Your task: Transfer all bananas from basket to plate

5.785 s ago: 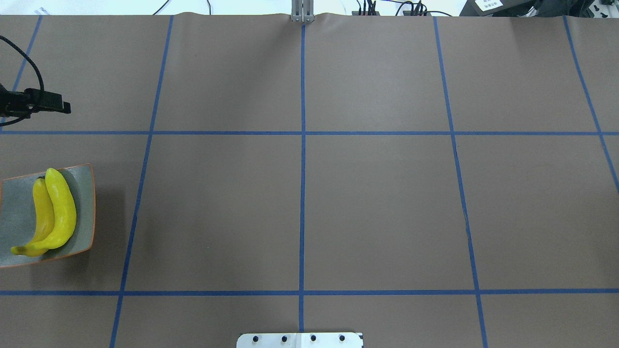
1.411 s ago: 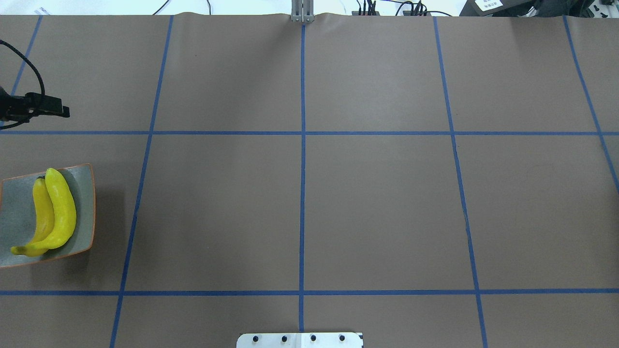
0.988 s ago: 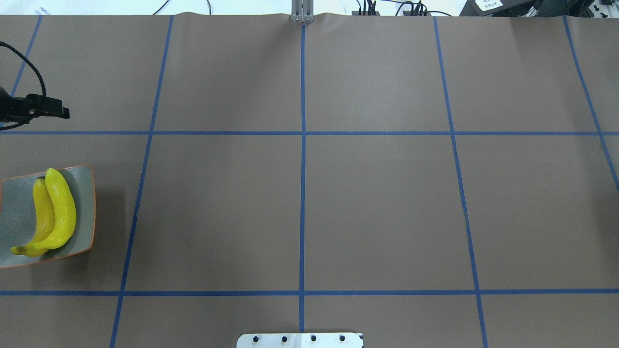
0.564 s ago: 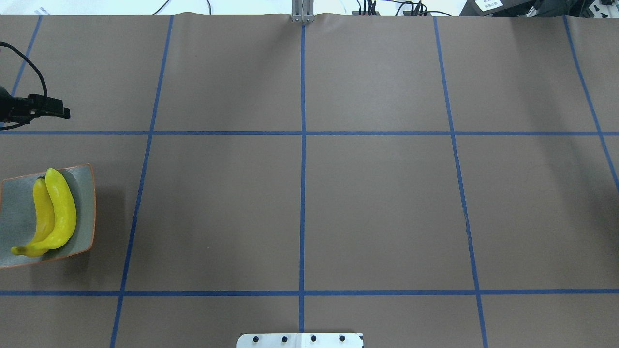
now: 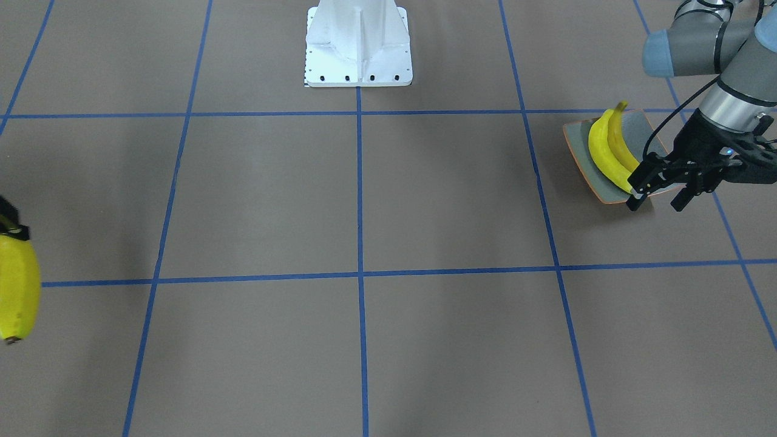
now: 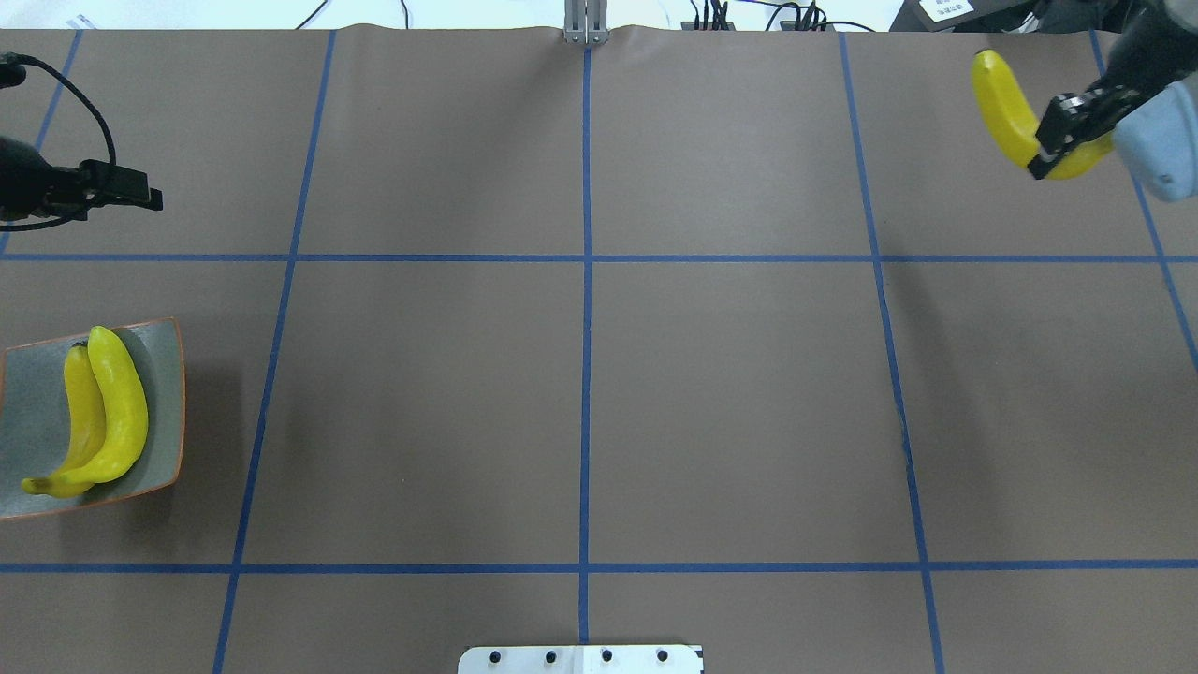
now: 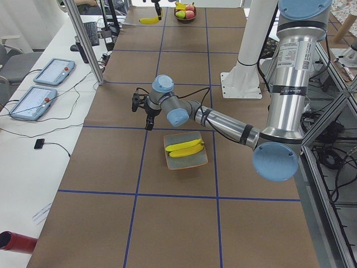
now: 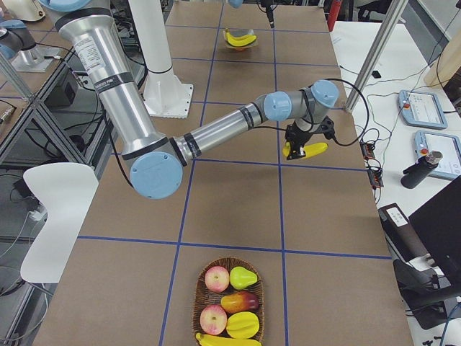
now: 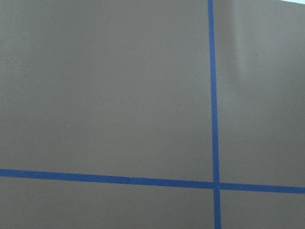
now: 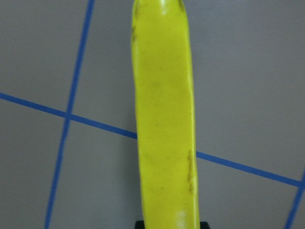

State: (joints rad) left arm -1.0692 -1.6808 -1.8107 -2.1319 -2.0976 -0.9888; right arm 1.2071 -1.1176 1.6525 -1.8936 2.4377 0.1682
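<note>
Blue tape lines (image 6: pixel 587 374) cross the brown table (image 6: pixel 749 421); two tablets (image 7: pixel 54 71) lie alongside.

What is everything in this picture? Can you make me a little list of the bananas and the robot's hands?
plate: two bananas lie side by side on it
right gripper: shut on a third banana, held above the table
left gripper: open, empty, near the plate
basket: fourth banana in it, with apples and other fruit
left to move: two bananas
</note>
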